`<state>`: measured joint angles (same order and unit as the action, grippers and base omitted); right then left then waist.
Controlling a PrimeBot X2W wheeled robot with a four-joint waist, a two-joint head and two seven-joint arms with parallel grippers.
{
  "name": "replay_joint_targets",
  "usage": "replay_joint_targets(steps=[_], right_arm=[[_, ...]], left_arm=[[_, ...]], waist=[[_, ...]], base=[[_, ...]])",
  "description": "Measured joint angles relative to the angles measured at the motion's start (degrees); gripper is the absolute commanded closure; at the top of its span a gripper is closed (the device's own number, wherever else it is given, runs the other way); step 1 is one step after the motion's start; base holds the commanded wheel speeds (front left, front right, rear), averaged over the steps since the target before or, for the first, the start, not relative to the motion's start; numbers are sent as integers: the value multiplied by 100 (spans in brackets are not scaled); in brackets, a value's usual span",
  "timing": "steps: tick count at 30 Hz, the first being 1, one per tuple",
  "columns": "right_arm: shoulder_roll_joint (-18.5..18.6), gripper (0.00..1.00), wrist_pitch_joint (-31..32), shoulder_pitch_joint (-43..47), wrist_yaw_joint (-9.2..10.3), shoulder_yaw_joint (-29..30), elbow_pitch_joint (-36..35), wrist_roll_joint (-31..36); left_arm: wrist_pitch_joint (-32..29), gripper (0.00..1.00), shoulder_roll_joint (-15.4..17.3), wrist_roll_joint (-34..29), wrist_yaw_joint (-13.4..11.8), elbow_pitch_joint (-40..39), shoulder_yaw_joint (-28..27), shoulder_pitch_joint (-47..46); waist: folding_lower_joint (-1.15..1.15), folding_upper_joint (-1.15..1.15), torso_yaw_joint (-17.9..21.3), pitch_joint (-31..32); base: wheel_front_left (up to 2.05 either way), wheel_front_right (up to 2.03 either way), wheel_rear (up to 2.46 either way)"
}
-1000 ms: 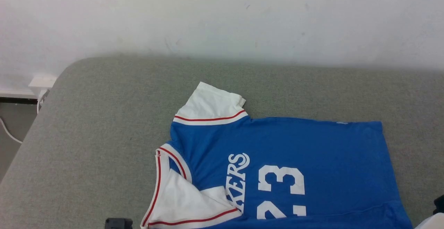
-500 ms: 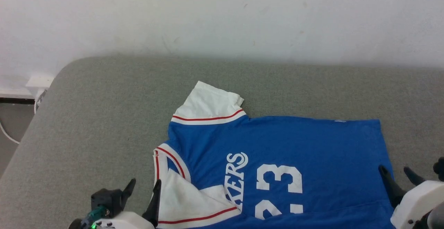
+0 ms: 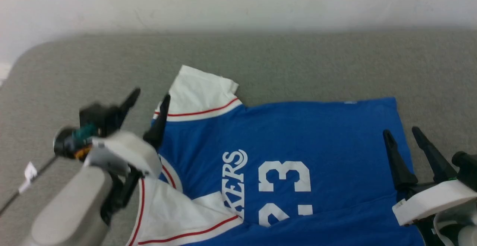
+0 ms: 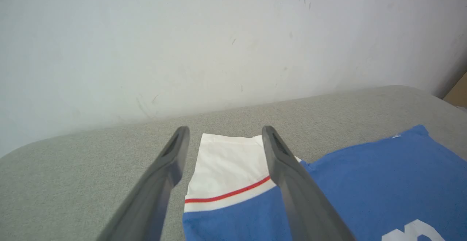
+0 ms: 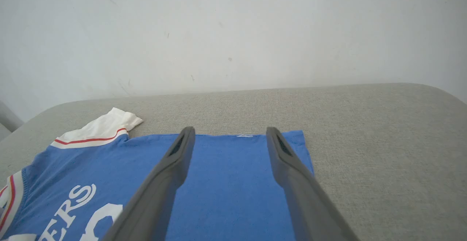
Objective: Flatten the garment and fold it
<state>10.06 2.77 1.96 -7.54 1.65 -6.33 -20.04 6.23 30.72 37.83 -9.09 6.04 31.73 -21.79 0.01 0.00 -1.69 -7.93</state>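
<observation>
Garment point(image 3: 298, 134): bright blue jersey-style T-shirt with white sleeves, thin red trim, white "KERS" lettering and a 23. It lies collar to the left on the grey padded fabric surface point(image 3: 298, 59) below the pale wall point(image 3: 238, 0).
Done so far: the body looks smooth. The near white sleeve point(image 3: 175, 208) is turned in over the lettering and a crease runs along the near side, so one long fold seems made.
Left to do: the far white sleeve point(image 3: 197, 93) sticks out. I judge that side and the crosswise folds remain.
Left gripper point(image 3: 151, 94): poised at the far shoulder, long dark fingers spread, holding nothing. Whether the tips touch cloth I can't tell.
Right gripper point(image 3: 400, 131): poised at the hem end, fingers spread wide, empty.
</observation>
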Motion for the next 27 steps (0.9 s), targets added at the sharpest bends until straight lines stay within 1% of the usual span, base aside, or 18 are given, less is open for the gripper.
replay_joint_targets(steps=[4,5,7,9,13,17,21,24,27], right_arm=[[-29,0,-193,-207,1,-99,85,33],[-42,0,-230,-266,1,-147,107,34],[-74,0,-287,-376,1,-246,125,42],[-98,0,-327,-472,1,-302,137,47],[-159,0,-408,-648,1,-414,156,49],[-223,0,-486,-761,1,-523,199,49],[-285,0,-533,-802,1,-602,279,43],[-301,0,-567,-840,1,-630,325,40],[-316,0,-603,-866,1,-654,356,40]], left_arm=[[-788,0,155,29,385,400,70,-930],[-1010,0,219,49,527,531,105,-1161],[-1545,0,338,131,892,824,222,-1607],[-2053,0,402,190,1133,1167,312,-2036],[-2867,0,488,233,1378,1711,460,-2792],[-3656,0,521,272,1504,2175,604,-3395],[-4487,0,622,369,1506,2615,721,-3772],[-4931,0,698,352,1395,2846,786,-3951],[-5093,0,754,302,1282,2952,821,-4055]], waist=[[1,0,209,-351],[0,0,265,-436],[1,0,388,-605],[1,0,517,-769],[1,0,795,-1057],[1,0,1075,-1313],[1,0,1319,-1549],[0,0,1475,-1708],[0,0,1604,-1845]], base=[[0,0,0],[0,0,0],[0,0,0],[0,0,0],[0,0,0],[0,0,0],[0,0,0],[0,0,0],[0,0,0]])
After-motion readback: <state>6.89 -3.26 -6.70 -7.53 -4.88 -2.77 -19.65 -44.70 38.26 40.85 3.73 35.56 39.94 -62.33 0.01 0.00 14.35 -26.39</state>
